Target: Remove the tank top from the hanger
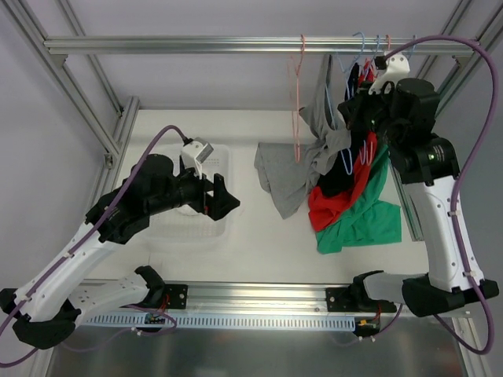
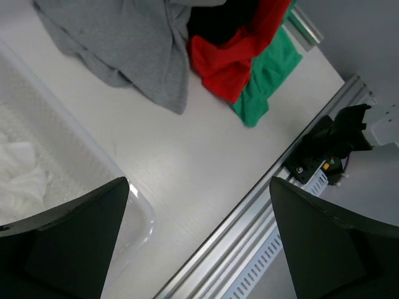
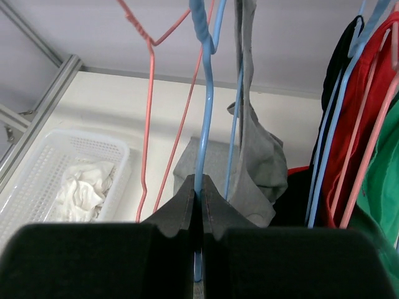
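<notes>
Overhead, right jaws pinch the blue hanger (image 3: 203, 124)

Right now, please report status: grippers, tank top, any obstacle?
Left gripper: jaws open, above white basket. Right gripper: jaws shut on blue hanger. Grey tank top hangs, bottom on table. Red garment, black garment crowd alongside.

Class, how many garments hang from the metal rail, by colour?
4: a grey tank top leftmost, a black garment beside it, a red garment below that, and a green garment furthest right. More may be hidden between them. The right gripper pinches a blue wire hanger.
</notes>
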### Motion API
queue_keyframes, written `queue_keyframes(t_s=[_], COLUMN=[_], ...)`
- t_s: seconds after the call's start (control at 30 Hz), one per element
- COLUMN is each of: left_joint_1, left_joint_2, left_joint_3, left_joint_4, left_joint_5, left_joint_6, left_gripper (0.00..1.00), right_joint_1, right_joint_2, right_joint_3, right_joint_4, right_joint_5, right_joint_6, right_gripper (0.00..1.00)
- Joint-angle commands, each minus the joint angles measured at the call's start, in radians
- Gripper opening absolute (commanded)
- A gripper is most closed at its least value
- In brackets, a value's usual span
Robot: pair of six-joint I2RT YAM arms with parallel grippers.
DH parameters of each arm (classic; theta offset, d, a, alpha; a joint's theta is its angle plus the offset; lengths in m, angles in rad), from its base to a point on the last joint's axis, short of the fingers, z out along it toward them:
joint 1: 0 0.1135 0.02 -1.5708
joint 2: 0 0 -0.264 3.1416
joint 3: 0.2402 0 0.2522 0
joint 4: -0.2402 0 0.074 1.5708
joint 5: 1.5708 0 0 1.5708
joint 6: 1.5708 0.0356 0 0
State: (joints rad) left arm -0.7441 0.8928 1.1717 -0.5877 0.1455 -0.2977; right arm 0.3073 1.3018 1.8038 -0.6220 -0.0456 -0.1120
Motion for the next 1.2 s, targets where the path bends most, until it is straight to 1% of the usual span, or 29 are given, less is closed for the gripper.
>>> queue_keyframes(t_s=[0.0, 0.03, 0.1, 0.13, 0.17, 0.2, 0.23, 0.27, 0.3, 0.33, 0.37, 0.4, 0.43, 0.47, 0.53, 0.57, 0.6, 0.67, 0.73, 0.87, 0.9, 0.93, 1.0, 1.07, 1.1, 1.13, 1.17], left_joint_1=[-0.078, -0.099, -0.164, -0.184, -0.204, -0.224, -0.265, -0.285, -0.3, -0.313, -0.314, -0.314, -0.314, -0.316, -0.314, -0.316, -0.316, -0.319, -0.32, -0.322, -0.324, -0.324, -0.325, -0.325, -0.325, -0.325, -0.325], left_joint_2=[0.018, 0.035, 0.061, 0.078, 0.116, 0.138, 0.158, 0.211, 0.247, 0.314, 0.346, 0.383, 0.452, 0.48, 0.555, 0.576, 0.598, 0.656, 0.707, 0.759, 0.765, 0.77, 0.773, 0.775, 0.773, 0.776, 0.776], left_joint_3=[0.091, 0.104, 0.141, 0.158, 0.176, 0.221, 0.247, 0.276, 0.348, 0.386, 0.425, 0.494, 0.528, 0.587, 0.632, 0.654, 0.692, 0.747, 0.776, 0.822, 0.826, 0.824, 0.815, 0.804, 0.803, 0.803, 0.801], left_joint_4=[0.118, 0.141, 0.216, 0.242, 0.294, 0.319, 0.342, 0.359, 0.376, 0.381, 0.382, 0.385, 0.385, 0.385, 0.387, 0.388, 0.391, 0.404, 0.407, 0.417, 0.419, 0.42, 0.424, 0.425, 0.425, 0.427, 0.427], left_joint_5=[0.071, 0.068, 0.034, 0.026, 0.02, 0.01, 0.008, -0.001, -0.02, -0.036, -0.037, -0.037, -0.029, -0.017, 0.018, 0.082, 0.11, 0.156, 0.178, 0.267, 0.284, 0.284, 0.278, 0.269, 0.267, 0.258, 0.255], left_joint_6=[0.051, 0.066, 0.115, 0.132, 0.159, 0.173, 0.193, 0.236, 0.255, 0.27, 0.287, 0.289, 0.289, 0.289, 0.287, 0.272, 0.264, 0.247, 0.235, 0.207, 0.206, 0.206, 0.204, 0.207, 0.207, 0.206, 0.206], left_gripper=[0.99, 0.99, 0.99, 0.99, 0.99, 0.99, 0.99, 0.99, 0.99, 0.99, 0.99, 0.99, 0.99, 0.99, 0.99, 0.98, 0.95, 0.87, 0.85, 0.77, 0.72, 0.6, 0.49, 0.35, 0.3, 0.19, 0.1], right_joint_1=[-0.004, -0.004, -0.002, -0.002, -0.002, -0.002, -0.002, -0.002, -0.002, 0.0, -0.002, -0.002, -0.002, -0.002, -0.002, -0.002, -0.002, -0.002, 0.0, -0.002, -0.002, -0.002, -0.002, -0.002, -0.002, -0.002, -0.002], right_joint_2=[-0.123, -0.198, -0.28, -0.359, -0.398, -0.433, -0.467, -0.523, -0.55, -0.577, -0.631, -0.657, -0.68, -0.711, -0.72, -0.722, -0.72, -0.717, -0.713, -0.705, -0.704, -0.702, -0.702, -0.702, -0.702, -0.704, -0.705], right_joint_3=[-0.062, -0.136, -0.204, -0.231, -0.274, -0.285, -0.293, -0.293, -0.288, -0.282, -0.273, -0.25, -0.23, -0.207, -0.118, -0.092, -0.066, -0.002, 0.046, 0.068, 0.068, 0.066, 0.062, 0.06, 0.058, 0.057, 0.054], right_joint_4=[0.022, 0.024, 0.013, -0.004, -0.027, -0.098, -0.145, -0.191, -0.285, -0.33, -0.364, -0.424, -0.453, -0.482, -0.571, -0.593, -0.629, -0.653, -0.673, -0.682, -0.682, -0.682, -0.677, -0.673, -0.664, -0.657, -0.654], right_joint_5=[-0.072, -0.08, -0.098, -0.108, -0.114, -0.12, -0.131, -0.144, -0.173, -0.181, -0.184, -0.177, -0.172, -0.169, -0.183, -0.203, -0.245, -0.283, -0.304, -0.312, -0.313, -0.31, -0.31, -0.315, -0.321, -0.323, -0.321], right_joint_6=[0.015, 0.018, 0.034, 0.038, 0.054, 0.06, 0.064, 0.066, 0.072, 0.072, 0.071, 0.068, 0.066, 0.066, 0.061, 0.06, 0.06, 0.063, 0.066, 0.063, 0.06, 0.058, 0.055, 0.058, 0.061, 0.061, 0.061], right_gripper=[0.0, 0.0, 0.0, 0.0, 0.0, 0.0, 0.0, 0.0, 0.0, 0.0, 0.0, 0.0, 0.0, 0.0, 0.0, 0.0, 0.0, 0.0, 0.0, 0.0, 0.0, 0.0, 0.0, 0.0, 0.0, 0.0, 0.0])
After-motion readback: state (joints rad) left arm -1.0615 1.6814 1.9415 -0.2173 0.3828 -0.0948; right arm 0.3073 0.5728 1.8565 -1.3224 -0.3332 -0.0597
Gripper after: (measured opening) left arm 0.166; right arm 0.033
